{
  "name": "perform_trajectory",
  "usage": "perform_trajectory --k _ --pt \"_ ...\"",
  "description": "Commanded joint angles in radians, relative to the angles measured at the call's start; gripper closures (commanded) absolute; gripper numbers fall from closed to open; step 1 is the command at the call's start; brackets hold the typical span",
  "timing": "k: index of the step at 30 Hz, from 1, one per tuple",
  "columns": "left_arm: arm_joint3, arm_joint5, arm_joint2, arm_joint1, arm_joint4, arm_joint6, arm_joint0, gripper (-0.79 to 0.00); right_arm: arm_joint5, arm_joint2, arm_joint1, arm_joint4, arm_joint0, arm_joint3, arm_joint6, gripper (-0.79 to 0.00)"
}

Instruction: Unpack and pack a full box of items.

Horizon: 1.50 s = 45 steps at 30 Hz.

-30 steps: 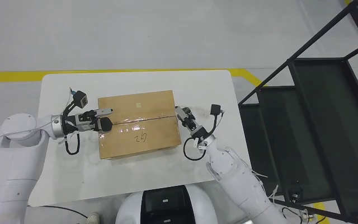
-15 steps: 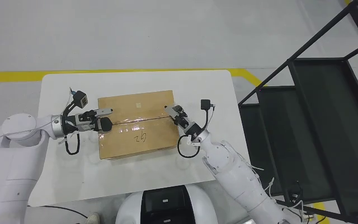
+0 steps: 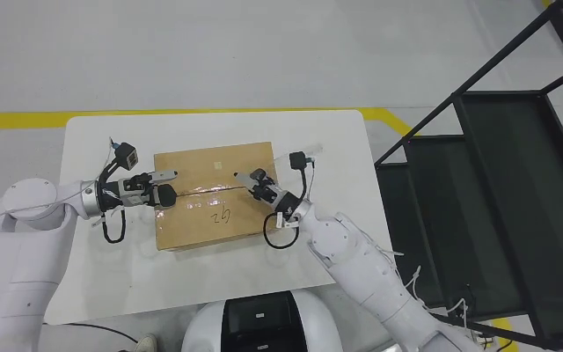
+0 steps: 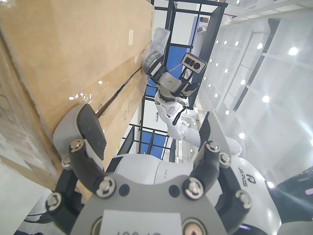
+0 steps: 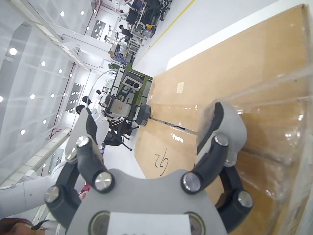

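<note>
**Freeing the Box Seam**

The box (image 3: 215,195) sat closed mid-surface (image 3: 325,141). The left pincer (image 3: 165,187) was spread at one end, one finger against the top by the seam (image 3: 207,186). The right pincer (image 3: 247,183) was spread above the seam, clear tape (image 5: 281,113) against one finger. Judged step: freeing the tape. The left should brace the box while the right follows the seam with light pressure

Brown cardboard box (image 3: 218,195), flaps shut, clear tape along centre seam, flat on table
</note>
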Motion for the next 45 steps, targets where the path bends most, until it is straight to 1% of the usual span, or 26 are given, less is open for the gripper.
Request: perform_trajectory --k 1,10,21,25,29,39,45 --pt "0.0 0.0 0.0 0.0 0.0 0.0 0.0 -0.785 0.003 -0.006 -0.002 0.0 0.009 0.002 0.011 -0.785" --pt "0.0 0.0 0.0 0.0 0.0 0.0 0.0 -0.785 0.024 -0.064 -0.022 0.016 0.086 0.044 0.077 -0.785" --pt "0.0 0.0 0.0 0.0 0.0 0.0 0.0 -0.785 0.026 -0.14 -0.055 0.035 0.171 0.11 0.106 -0.785" --pt "-0.025 0.003 -0.009 0.001 -0.017 0.045 0.018 -0.785 0.022 -0.164 -0.067 0.04 0.197 0.13 0.119 -0.785" --pt "-0.039 -0.003 -0.046 0.006 -0.05 0.084 0.028 -0.785 0.023 -0.184 -0.079 0.048 0.224 0.152 0.127 -0.785" --pt "-0.032 -0.016 -0.213 0.027 -0.157 0.21 0.072 -0.785 0.015 -0.234 -0.114 0.074 0.291 0.223 0.14 -0.785" --pt "-0.03 -0.012 -0.288 0.038 -0.181 0.256 0.112 -0.785 0.005 -0.277 -0.142 0.088 0.342 0.261 0.155 -0.785"
